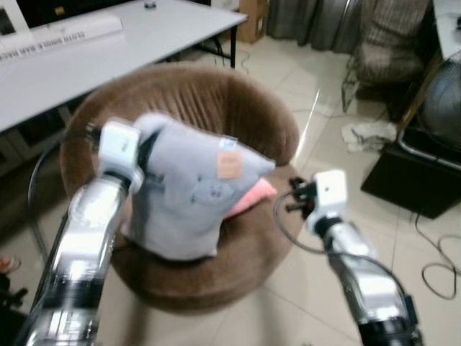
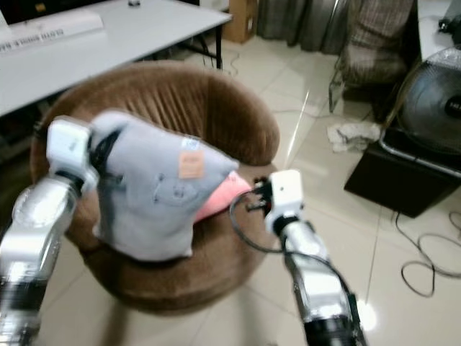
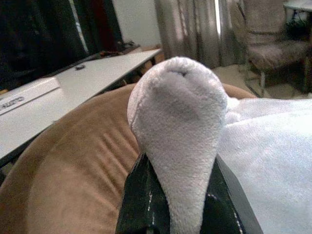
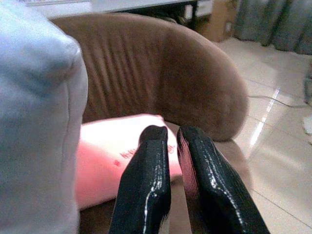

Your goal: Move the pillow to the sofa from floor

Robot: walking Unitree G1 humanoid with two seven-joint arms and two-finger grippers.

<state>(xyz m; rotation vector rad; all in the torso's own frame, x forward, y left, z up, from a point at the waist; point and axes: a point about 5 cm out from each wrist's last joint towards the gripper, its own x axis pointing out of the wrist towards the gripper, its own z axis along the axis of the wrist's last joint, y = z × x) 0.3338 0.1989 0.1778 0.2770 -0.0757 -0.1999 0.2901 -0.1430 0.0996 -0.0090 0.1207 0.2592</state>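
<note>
— Two sets of jaws, one pillow: which of yours has it?

— My left gripper (image 3: pixel 187 204). Its jaws are clamped on a corner of the grey pillow (image 1: pixel 191 191), and from my wrist I see that plush corner bulging up between the two black fingers (image 3: pixel 139 204). My right gripper (image 4: pixel 168 141) has its jaws slightly open on nothing, held just beside the seat at about 3 o'clock from the pillow.

— Where is the pillow now?

— On the round brown sofa (image 1: pixel 216 94), standing upright in the seat with its lower edge on the cushion and its top leaning toward 2 o'clock. A pink cushion (image 4: pixel 119 156) lies under its right side. Behind the sofa, at 11 o'clock, is the white counter (image 1: pixel 137 43); a dark fan (image 2: pixel 432 108) stands far off at 3 o'clock on the tiled floor (image 1: pixel 324 86).

— How does it handle?

— Light and very soft, I judge. It sags and folds where I pinch it, but the seat carries the weight and the body rests below. The fleece is not slippery; a bunched corner gives a secure hold, but a flat face would give my jaws nothing to close on.

— So how far along are you?

— Nearly done, I think. It rests on the seat; what remains is letting go without tipping it over the front edge at 6 o'clock.
</note>
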